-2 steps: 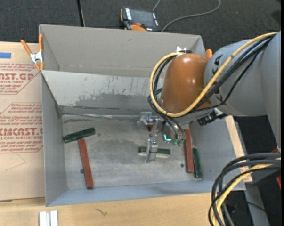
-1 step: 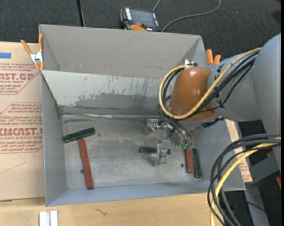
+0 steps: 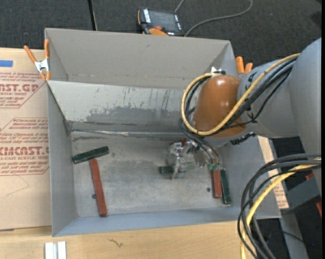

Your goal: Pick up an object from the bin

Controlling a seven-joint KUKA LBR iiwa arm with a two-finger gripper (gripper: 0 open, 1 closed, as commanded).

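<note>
I reach into the bin (image 3: pixel 135 90) from the right of the frame. My orange cover (image 3: pixel 219 104), looped with yellow and black cables (image 3: pixel 190 99), sits over the bin's right half, near the back wall. Below it my gripper (image 3: pixel 178 163) hangs down over the middle of the floor, a little right of centre.

A small dark green piece (image 3: pixel 165 170) lies on the floor at my tip, on its lower left side. It is touching my tip or just beside it; I cannot tell which. Whether my jaws stand wide or narrow I cannot tell either, nor whether the green piece sits between them.

The two sticks at the left lie well apart from me. At the left of the floor a green stick (image 3: pixel 90 155) lies almost level, tilted up a little at its right end. Just under it a long red stick (image 3: pixel 98 188) runs down toward the front wall, its upper end close to the green stick. At the lower right, by the right wall, a short red stick (image 3: pixel 217 183) and a second green stick (image 3: pixel 225 190) lie side by side, both nearly upright in the frame, near my tip on its right side.
</note>
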